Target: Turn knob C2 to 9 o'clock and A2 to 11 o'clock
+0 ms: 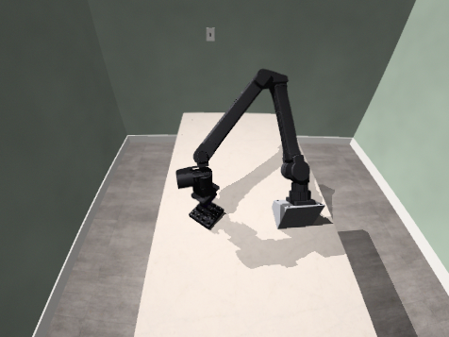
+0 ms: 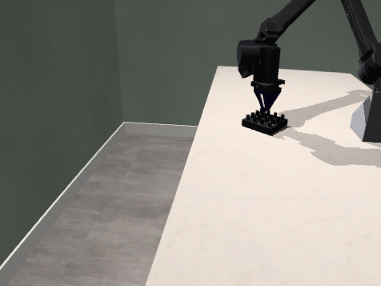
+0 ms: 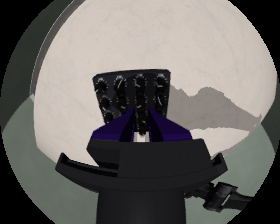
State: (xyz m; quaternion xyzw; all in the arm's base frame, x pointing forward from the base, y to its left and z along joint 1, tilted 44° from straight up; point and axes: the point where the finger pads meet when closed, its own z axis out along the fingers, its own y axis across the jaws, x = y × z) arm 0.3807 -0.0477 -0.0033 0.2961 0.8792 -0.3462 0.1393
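Observation:
The black knob box (image 1: 210, 224) (image 2: 256, 127) (image 3: 130, 76) stands flat on the table under the arm. It carries several black knobs with white lines and rings of marks; the printed names and the socket cannot be made out. My gripper (image 1: 206, 204) (image 2: 265, 110) (image 3: 141, 108) points down at the box, its purple fingers a small gap apart. In the wrist view the tips straddle the third column from the left, low among the knobs. I see no knob firmly clamped. The fingers and gripper body hide part of the nearer rows, and which knob is between the tips cannot be told.
The pale table (image 1: 245, 297) (image 2: 248, 204) extends around the box. The arm's grey wedge-shaped base (image 1: 302, 216) (image 2: 370, 120) stands to the right of the box in the top and exterior views. The table's left edge runs near the box. The arm's shadow falls on the table to the right.

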